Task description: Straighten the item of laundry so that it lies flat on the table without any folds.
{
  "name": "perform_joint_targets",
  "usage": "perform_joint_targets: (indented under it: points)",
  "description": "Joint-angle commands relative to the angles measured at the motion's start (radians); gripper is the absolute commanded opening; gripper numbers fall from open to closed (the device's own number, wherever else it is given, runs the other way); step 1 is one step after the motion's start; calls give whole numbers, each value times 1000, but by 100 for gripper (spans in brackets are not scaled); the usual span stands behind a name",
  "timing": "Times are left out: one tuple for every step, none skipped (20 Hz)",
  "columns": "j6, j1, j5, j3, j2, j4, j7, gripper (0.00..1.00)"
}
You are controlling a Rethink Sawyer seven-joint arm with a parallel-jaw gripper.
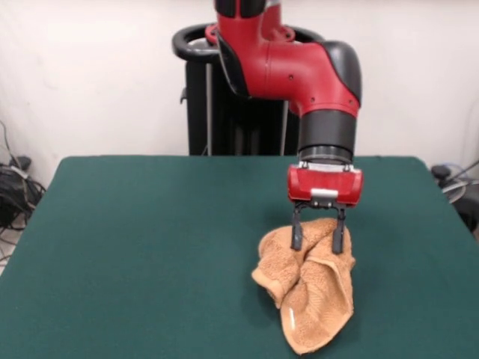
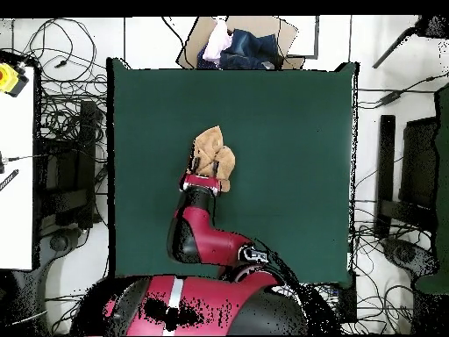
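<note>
The light orange-tan towel lies crumpled in a bunched heap on the dark green table, right of centre and near the front edge. A small white tag shows on its lower fold. My gripper points down at a slant over the heap's far top. Its jaws stand apart, open, one on each side of the towel's upper fold. In the overhead view the towel sits near the middle of the table, with the gripper at its edge nearest the robot's base.
The black pedestal stands behind the table's far edge. In the overhead view a cardboard box of clothes sits beyond the table's far edge, and a white bench and cables lie along the sides.
</note>
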Motion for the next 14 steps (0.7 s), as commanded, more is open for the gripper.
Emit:
perform_joint_targets:
  points:
    - [-37,-16,-7,105,69,-84,307,100]
    - [-47,-13,0,107,76,-85,309,100]
    - [-56,-9,6,107,83,-86,311,100]
    - [-63,-6,12,108,86,-86,312,100]
    - [-72,-3,15,109,95,-88,313,100]
    - [-78,-2,18,111,98,-88,314,100]
    - [-85,-1,20,113,102,-88,316,100]
    - [-89,-1,23,115,105,-87,317,100]
    - [-92,-3,25,117,105,-84,319,100]
    - [-95,-4,26,118,106,-84,317,100]
    - [-101,-4,27,119,108,-83,317,100]
    - [-106,-4,29,120,110,-82,317,100]
    - [-111,-7,28,122,112,-80,319,100]
    - [-114,-9,30,123,113,-79,321,100]
